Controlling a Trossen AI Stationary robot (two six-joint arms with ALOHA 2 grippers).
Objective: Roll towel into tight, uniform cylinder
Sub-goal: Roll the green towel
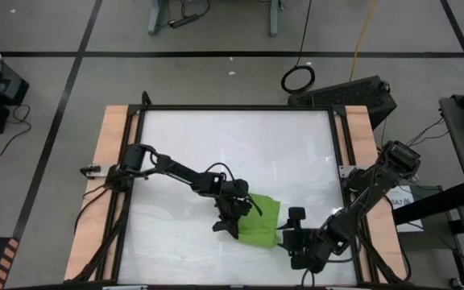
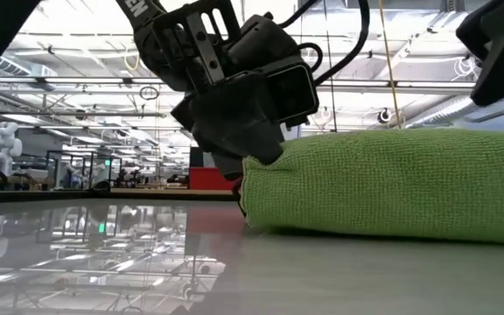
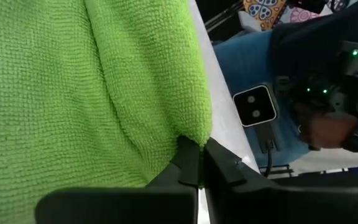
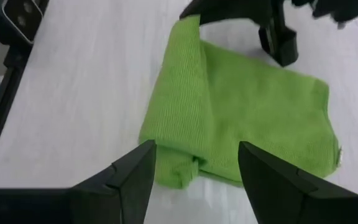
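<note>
Towel [image 1: 260, 219], seen from above, lay folded on the white table [image 1: 216, 145] with the left gripper [image 1: 234, 219] at its left edge and the right gripper [image 1: 290, 232] just beside its right edge. In the left wrist view, closed fingers [image 3: 190, 163] pinched the towel's corner [image 3: 194, 127]. In the right wrist view, the fingers [image 4: 134, 175] stood partly open, just short of the towel's rolled fold [image 4: 179, 99], holding nothing.

One lime-green soft cloth towel [image 1: 260, 221] on one white-topped desk [image 1: 232, 145]. Two dark robot arms over it, so two grippers: left gripper [image 1: 234, 228], right gripper [image 1: 292, 242].
</note>
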